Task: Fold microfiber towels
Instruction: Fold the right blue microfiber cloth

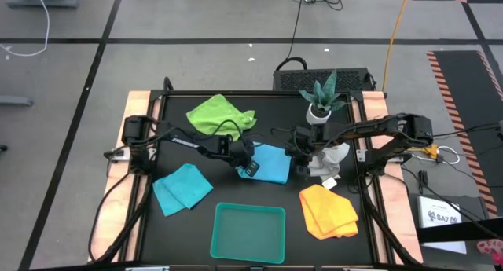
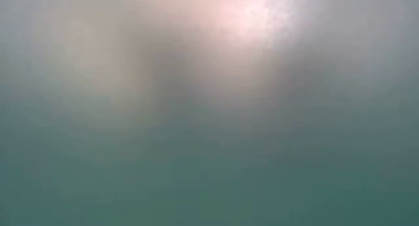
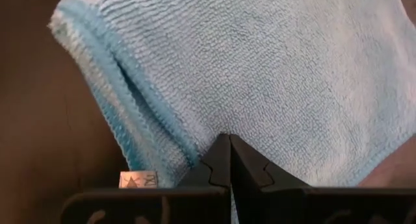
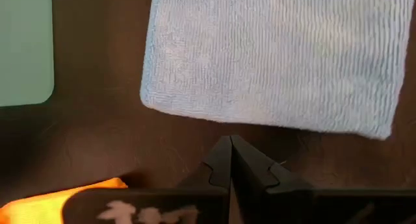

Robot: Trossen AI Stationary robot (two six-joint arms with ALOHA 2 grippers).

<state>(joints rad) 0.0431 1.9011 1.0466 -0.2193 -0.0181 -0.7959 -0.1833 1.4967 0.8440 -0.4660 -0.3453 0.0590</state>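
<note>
A light blue microfiber towel [image 1: 273, 162] lies folded flat in the middle of the black mat. My left gripper [image 1: 250, 169] is shut at the towel's left side, and in its wrist view the tips [image 3: 229, 138] stand over the towel [image 3: 273, 68] beside its layered edge [image 3: 130, 113]. My right gripper [image 1: 303, 167] is shut at the towel's right side. Its tips [image 4: 229, 139] hang over bare mat, just short of the towel's edge [image 4: 260, 120]. Lying loose are a lime green towel [image 1: 218, 114], a turquoise one [image 1: 182, 189], a grey-white one [image 1: 330, 156] and a yellow-orange one [image 1: 328, 211]. My left gripper points its shut fingers steeply down at the blue towel's top face [image 3: 214, 130], close to the stacked edges on its left side. Whether the tips touch the cloth, I cannot tell. The towel lies flat on the mat.
A teal plastic tray [image 1: 247, 251] sits at the near edge, between the turquoise and yellow-orange towels. A potted plant [image 1: 322, 102] stands at the far right, behind the grey-white towel. Wooden strips [image 1: 118, 184] border the mat left and right.
</note>
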